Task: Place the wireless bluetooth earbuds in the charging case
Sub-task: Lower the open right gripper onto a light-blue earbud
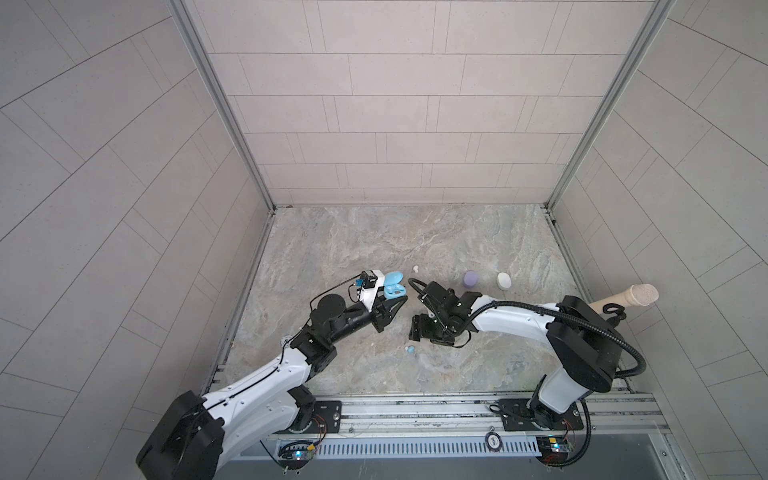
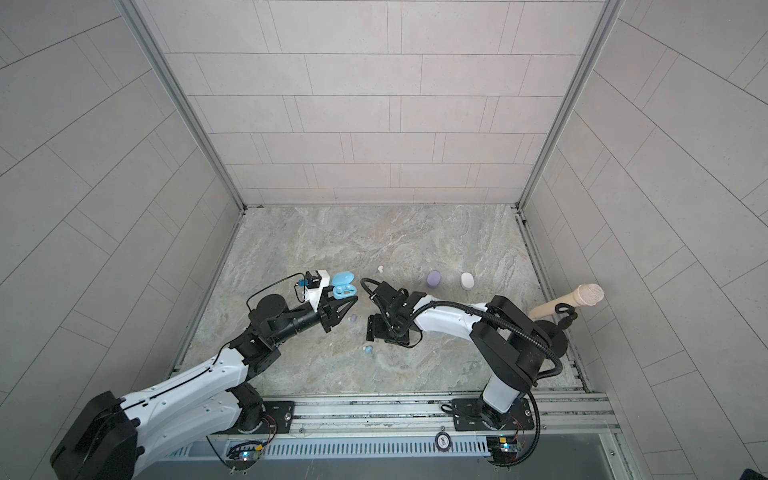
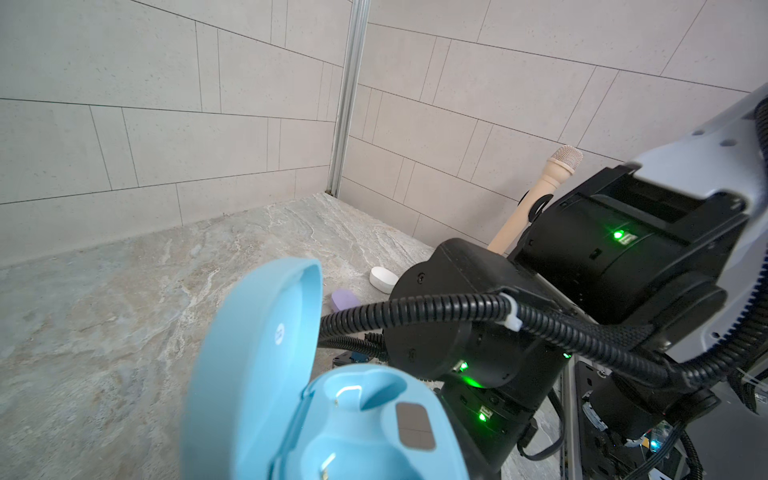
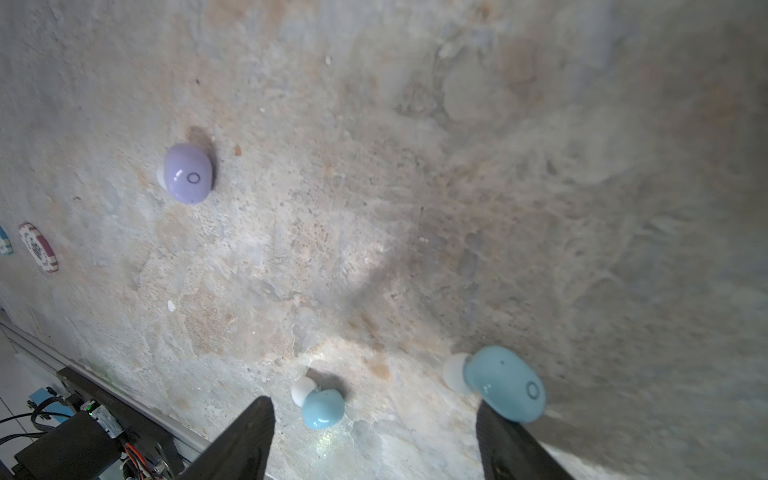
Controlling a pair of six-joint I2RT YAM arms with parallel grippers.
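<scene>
Your left fingers (image 1: 388,309) grip the open charging case (image 1: 394,286); your right fingers (image 4: 249,436) hang spread over the table (image 4: 415,208).

Nearest you, low in the right wrist view, the right fingers stand wide apart, holding nothing: dark tapered wedges over mottled, stone-look table. One glossy light blue earbud (image 4: 322,409) with a white rubber tip lies between them; a second blue earbud (image 4: 505,384) sits by the other finger's tip. A lilac earbud (image 4: 187,173) lies well apart, upper left. Left of centre in both top views, the left fingers are clamped on the pebble-shaped light blue charging case, hinged lid open, moulded hollows showing. Beyond it lie tiny white earbuds (image 1: 415,270), then a lilac case (image 1: 470,278) and a white case (image 1: 503,280), both rounded and closed; a beige mesh-headed microphone (image 1: 623,297) leans at the right edge.
</scene>
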